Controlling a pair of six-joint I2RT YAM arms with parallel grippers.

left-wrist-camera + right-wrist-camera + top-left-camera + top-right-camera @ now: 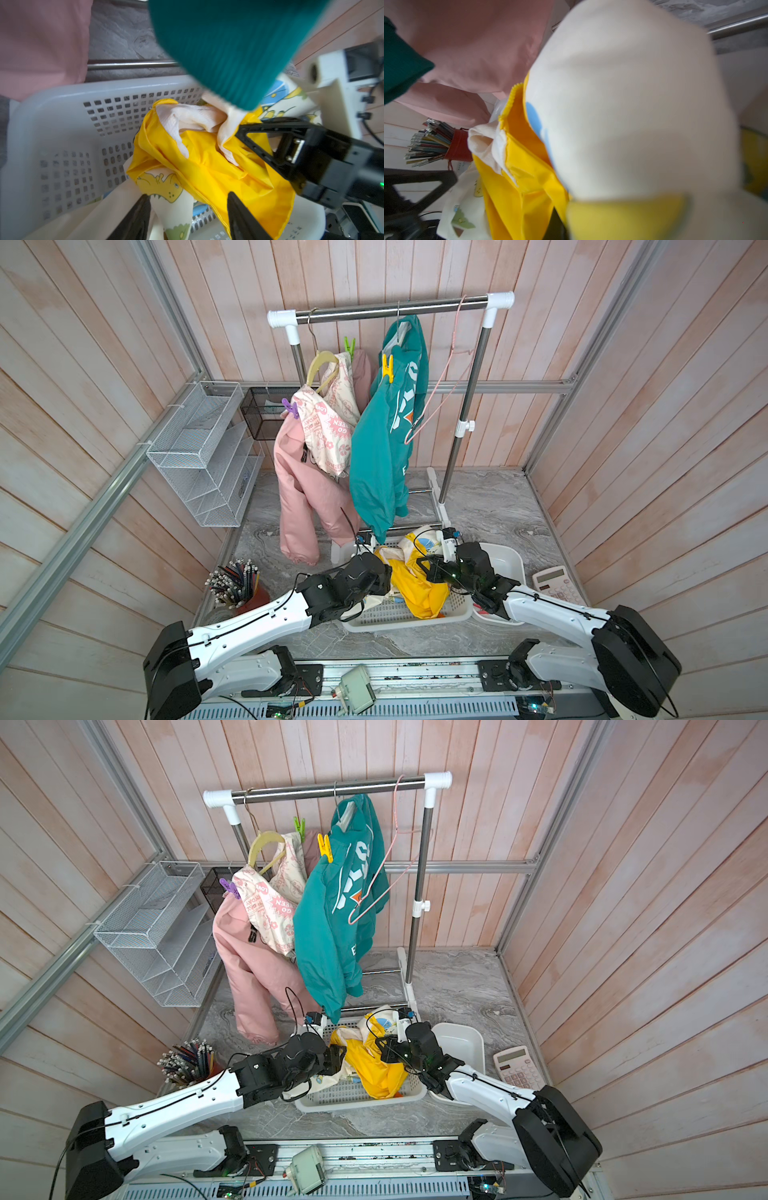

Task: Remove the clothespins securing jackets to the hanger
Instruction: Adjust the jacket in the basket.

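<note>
Slotted basket [390, 614] at 6 o'clock from the rack [390, 308] holds the yellow jacket [424, 593]; right gripper [422, 566] clamped on it, left gripper [188, 195] open

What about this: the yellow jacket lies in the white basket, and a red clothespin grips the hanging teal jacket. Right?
Not quite: the clothespin on the teal jacket is yellow, not red, as both top views show. The yellow jacket does lie in the white basket.

Marbled tabletop [490, 506] under rack [465, 406], basket [407, 623], tub [505, 564], calculator [555, 583], pencil cup [253, 597]
</note>
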